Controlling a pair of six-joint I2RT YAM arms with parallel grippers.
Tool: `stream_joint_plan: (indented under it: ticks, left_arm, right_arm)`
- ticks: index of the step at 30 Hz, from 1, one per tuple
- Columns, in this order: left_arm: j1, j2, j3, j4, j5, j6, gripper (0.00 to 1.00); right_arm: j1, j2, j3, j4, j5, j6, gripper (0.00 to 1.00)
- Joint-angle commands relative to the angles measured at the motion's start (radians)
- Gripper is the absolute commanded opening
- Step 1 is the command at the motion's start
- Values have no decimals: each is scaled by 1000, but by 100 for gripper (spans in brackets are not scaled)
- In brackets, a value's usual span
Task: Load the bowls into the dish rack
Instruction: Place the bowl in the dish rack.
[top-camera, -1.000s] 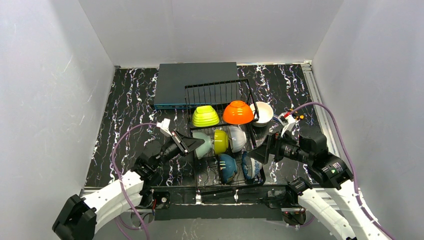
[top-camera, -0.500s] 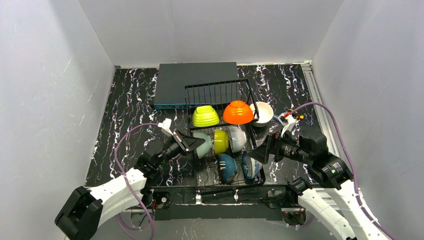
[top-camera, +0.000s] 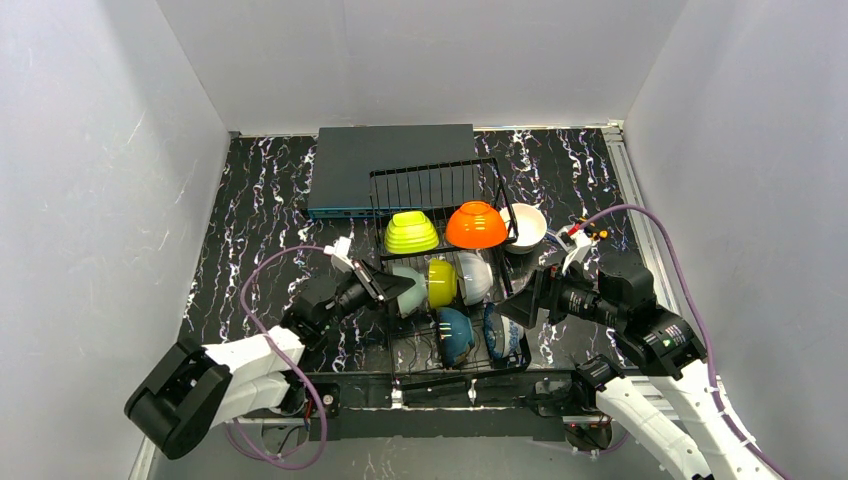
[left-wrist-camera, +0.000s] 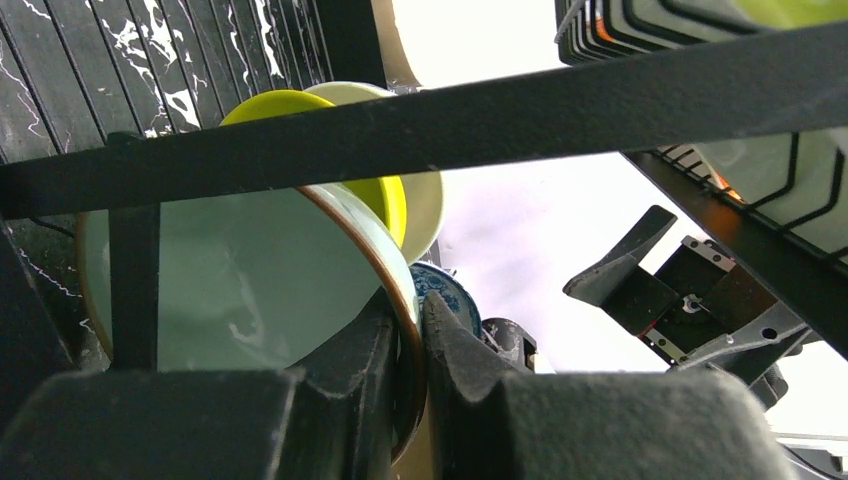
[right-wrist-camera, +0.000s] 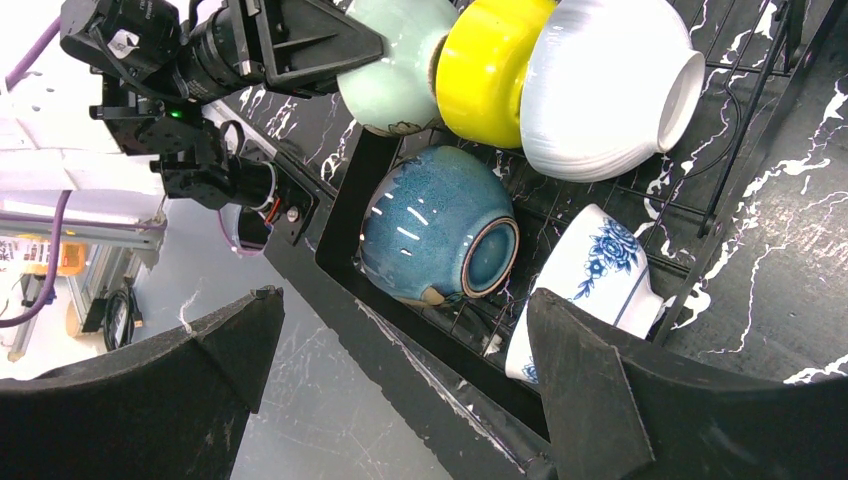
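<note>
Left tool (left-wrist-camera: 410, 312) pinched shut on mint bowl (left-wrist-camera: 240, 270) rim; bowl on edge in rack (top-camera: 440, 182) middle row, at 3 o'clock of tool, against yellow bowl (top-camera: 441, 282). Right tool (top-camera: 512, 305) wide open, empty, at rack's 3 o'clock side. Left arm nearer; release judged next.

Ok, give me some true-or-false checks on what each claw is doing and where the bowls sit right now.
1. The left claw is shut on the rim of the mint bowl. True.
2. The right claw holds the patterned bowl. False: it is open and empty; that bowl lies in the dish rack.
3. The orange bowl sits right of the lime green bowl. True.
4. The yellow bowl lies outside the rack. False: it stands inside, between the mint bowl and a white bowl.
</note>
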Motion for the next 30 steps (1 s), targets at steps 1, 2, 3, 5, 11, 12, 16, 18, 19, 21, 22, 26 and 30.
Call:
stream_joint_plan:
  ticks: [1, 2, 3, 5, 11, 12, 16, 18, 19, 21, 22, 26, 30]
  left_arm:
    - [5, 38, 54, 171, 32, -17, 0]
    - [5, 51, 58, 181, 36, -19, 0]
    - [5, 64, 61, 195, 39, -22, 0]
    - [5, 89, 68, 219, 46, -29, 0]
    - [5, 168, 88, 288, 75, -53, 0]
    - [5, 185, 90, 304, 79, -58, 0]
    - [5, 257, 91, 377, 88, -80, 0]
    - [5, 283, 89, 406, 92, -85, 0]
    - [5, 291, 87, 420, 93, -87, 0]
    - [5, 299, 79, 427, 92, -86, 0]
    - [5, 298, 74, 427, 91, -83, 0]
    - [5, 279, 45, 424, 63, -63, 0]
    - [5, 246, 21, 384, 34, -46, 0]
  right_arm:
    - [4, -10, 2, 19, 6, -13, 99]
    - [4, -8, 2, 19, 6, -13, 99]
    - [4, -8, 2, 19, 6, -13, 99]
    - [4, -8, 0, 18, 6, -14, 99]
    - [4, -9, -1, 17, 8, -15, 99]
    - [3, -9, -1, 16, 7, -15, 99]
    - [4, -11, -3, 15, 9, -15, 99]
    - [3, -12, -1, 12, 9, -16, 99]
    - [4, -11, -1, 11, 9, -16, 99]
    - [3, -11, 1, 7, 12, -19, 99]
    - [4, -12, 2, 6, 14, -19, 99]
    - [4, -13, 2, 6, 14, -19, 99]
    - [4, -13, 2, 6, 13, -19, 99]
